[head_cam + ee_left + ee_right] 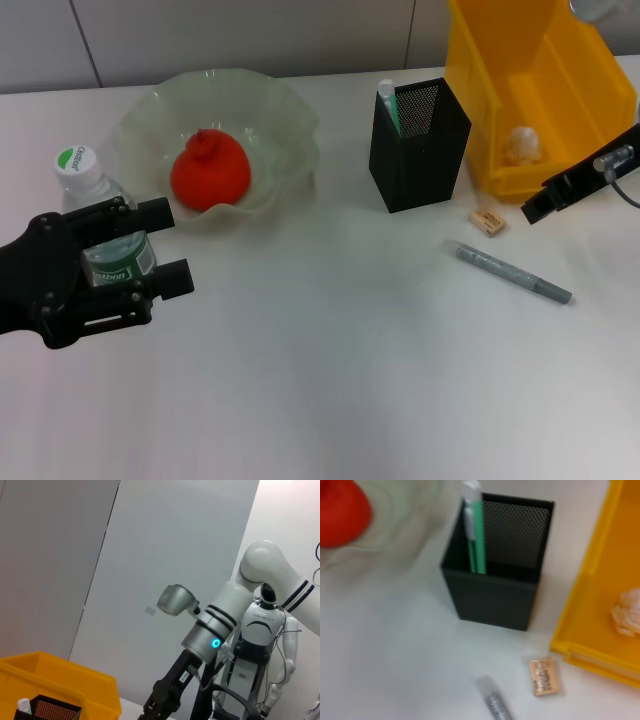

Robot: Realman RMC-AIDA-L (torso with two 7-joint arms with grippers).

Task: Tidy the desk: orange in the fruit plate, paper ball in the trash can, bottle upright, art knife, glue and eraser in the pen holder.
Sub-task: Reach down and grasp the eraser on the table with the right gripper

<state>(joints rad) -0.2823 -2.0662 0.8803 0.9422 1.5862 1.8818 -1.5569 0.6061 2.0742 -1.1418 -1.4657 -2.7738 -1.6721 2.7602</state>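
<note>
Head view. Left gripper (160, 245) raised at the near left of the bench (320, 380), fingers spread either side of the bottle (100, 225), not visibly pressing it; bottle upright already, cap up, so probably a release or a steadying hold. Orange (209, 170) resting in the fruit plate (290, 120), that item done. Pen holder (420, 145) just right of the plate, one white-and-green stick, likely the art knife (388, 105), leaning in its corner. Trash can (540, 90) at the far right, paper ball (521, 145) lying inside. Eraser (487, 221) loose on the bench between holder and bin; grey glue stick (512, 272) flat nearby. Right gripper (535, 208) hanging just right of the eraser, seemingly lined up for it; finger state: cannot tell.

Left wrist view. Camera aimed away from the bottle: only a corner of the trash can (75, 680), the holder's rim (55, 707), the right arm (215, 630).

Right wrist view. Looking down on the eraser (543, 675), apart from holder (495, 595) and bin (590, 645); glue tip (492, 702) beside it. Own fingers unseen.
</note>
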